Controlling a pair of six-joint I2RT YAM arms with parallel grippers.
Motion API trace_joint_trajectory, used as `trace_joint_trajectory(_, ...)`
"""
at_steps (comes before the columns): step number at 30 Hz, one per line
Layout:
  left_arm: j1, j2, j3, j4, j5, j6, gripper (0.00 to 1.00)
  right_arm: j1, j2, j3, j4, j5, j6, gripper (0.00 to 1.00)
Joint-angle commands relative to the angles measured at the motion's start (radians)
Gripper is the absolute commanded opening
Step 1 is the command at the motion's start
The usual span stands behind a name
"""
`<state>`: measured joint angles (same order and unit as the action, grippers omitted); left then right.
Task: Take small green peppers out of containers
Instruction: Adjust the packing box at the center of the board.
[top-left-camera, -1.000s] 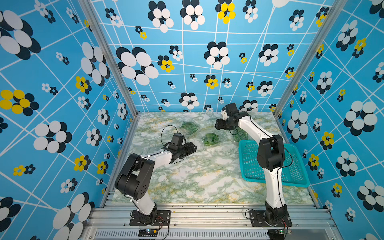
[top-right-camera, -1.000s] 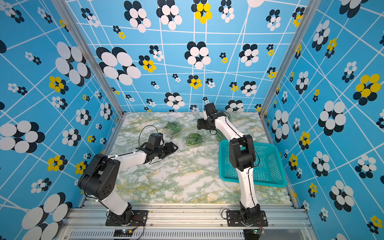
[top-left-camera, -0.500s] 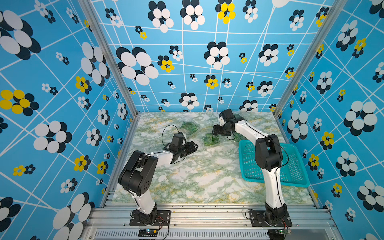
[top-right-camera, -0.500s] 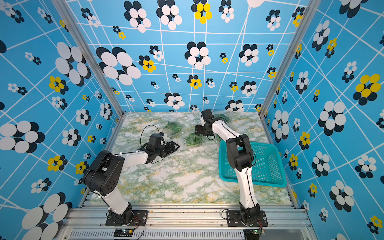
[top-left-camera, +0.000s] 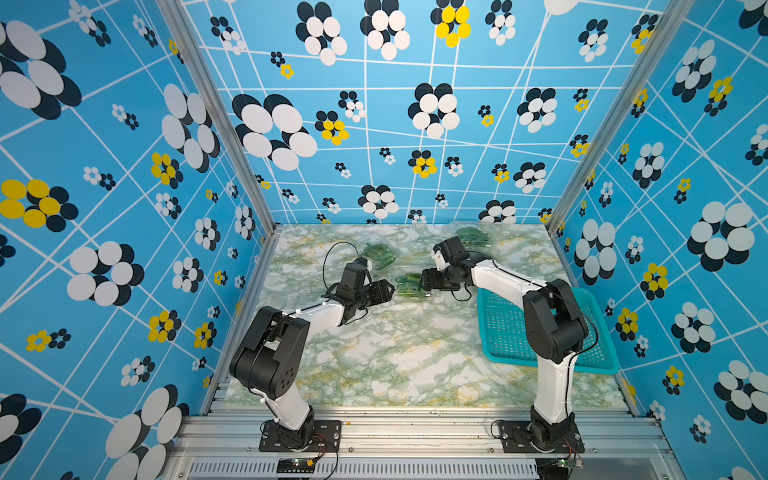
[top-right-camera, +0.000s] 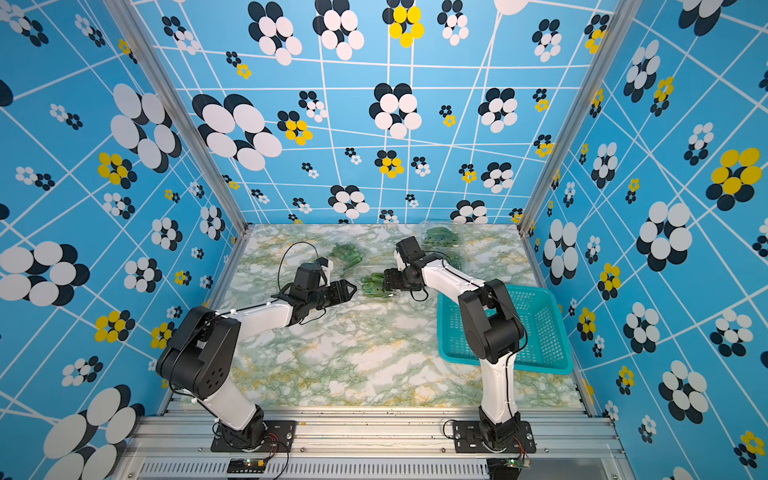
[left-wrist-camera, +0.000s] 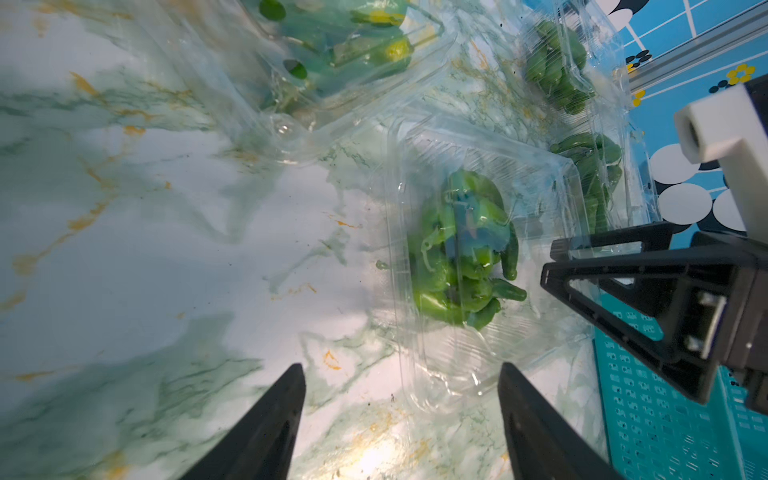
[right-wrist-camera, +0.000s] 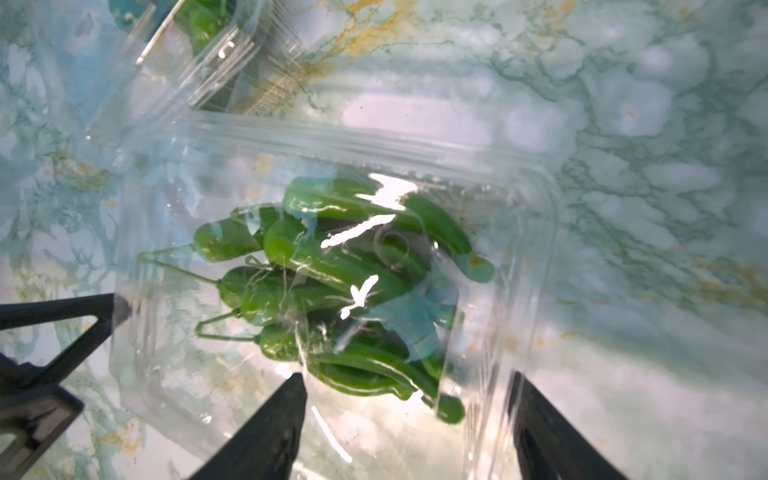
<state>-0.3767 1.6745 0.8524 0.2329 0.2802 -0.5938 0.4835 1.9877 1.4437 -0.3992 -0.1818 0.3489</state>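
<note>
A clear container (top-left-camera: 412, 293) holding small green peppers (top-left-camera: 406, 282) lies at the table's middle back, between both grippers. My right gripper (top-left-camera: 424, 279) is open at its right end; in the right wrist view the fingers (right-wrist-camera: 286, 415) straddle the near wall of the container (right-wrist-camera: 515, 257), with the peppers (right-wrist-camera: 332, 270) just ahead. My left gripper (top-left-camera: 386, 289) is open at the container's left side. In the left wrist view a corner of that container (left-wrist-camera: 440, 386) lies ahead between the jaws and its peppers (left-wrist-camera: 461, 253) sit further on. Neither gripper holds anything.
More clear containers with peppers lie behind: one (top-left-camera: 379, 255) at back left and another (top-left-camera: 471, 237) near the back wall. A teal basket (top-left-camera: 503, 332) stands at the right under the right arm. Patterned walls close in three sides.
The right gripper has come forward and down from the back container to the middle one. The left arm has hardly moved.
</note>
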Motion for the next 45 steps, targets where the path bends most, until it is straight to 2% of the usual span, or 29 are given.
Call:
trace_joint_trajectory(1, 0.005, -0.021, 0.021, -0.008, -0.015, 0.088, 0.75, 0.056, -0.048, -0.067, -0.007, -0.003, 0.007, 0.78)
trace_joint_trajectory(6, -0.011, -0.045, 0.049, -0.020, -0.039, 0.203, 0.75, 0.083, -0.125, -0.116, -0.043, 0.053, -0.006, 0.79)
trace_joint_trajectory(9, -0.035, -0.060, 0.063, -0.002, -0.116, 0.280, 0.76, 0.083, -0.168, -0.153, -0.059, 0.071, -0.011, 0.80)
trace_joint_trajectory(14, -0.042, -0.042, -0.008, 0.142, -0.124, 0.247, 0.75, 0.083, -0.280, -0.205, -0.090, 0.148, -0.043, 0.84)
trace_joint_trajectory(16, -0.044, -0.054, -0.038, 0.155, -0.138, 0.240, 0.74, 0.083, -0.324, -0.227, -0.065, 0.177, -0.069, 0.85)
trace_joint_trajectory(18, -0.047, -0.080, -0.067, 0.148, -0.161, 0.232, 0.74, 0.076, -0.325, -0.208, -0.054, 0.154, -0.118, 0.86)
trace_joint_trajectory(23, -0.048, -0.165, -0.127, 0.069, -0.237, 0.212, 0.73, 0.067, -0.148, 0.039, -0.183, 0.068, -0.280, 0.84)
trace_joint_trajectory(26, -0.053, -0.173, -0.136, 0.057, -0.221, 0.215, 0.73, 0.067, -0.031, 0.189, -0.236, 0.040, -0.394, 0.84)
trace_joint_trajectory(34, -0.056, -0.063, -0.049, -0.039, -0.166, 0.223, 0.69, 0.067, 0.155, 0.419, -0.338, 0.072, -0.633, 0.83)
trace_joint_trajectory(37, -0.058, -0.046, -0.028, -0.071, -0.155, 0.230, 0.68, 0.064, 0.222, 0.494, -0.385, 0.044, -0.693, 0.83)
trace_joint_trajectory(42, -0.060, 0.036, 0.050, -0.126, -0.065, 0.224, 0.68, 0.061, 0.310, 0.619, -0.498, -0.047, -0.745, 0.82)
trace_joint_trajectory(45, -0.064, 0.118, 0.122, -0.180, -0.045, 0.219, 0.60, 0.058, 0.312, 0.620, -0.508, -0.061, -0.741, 0.80)
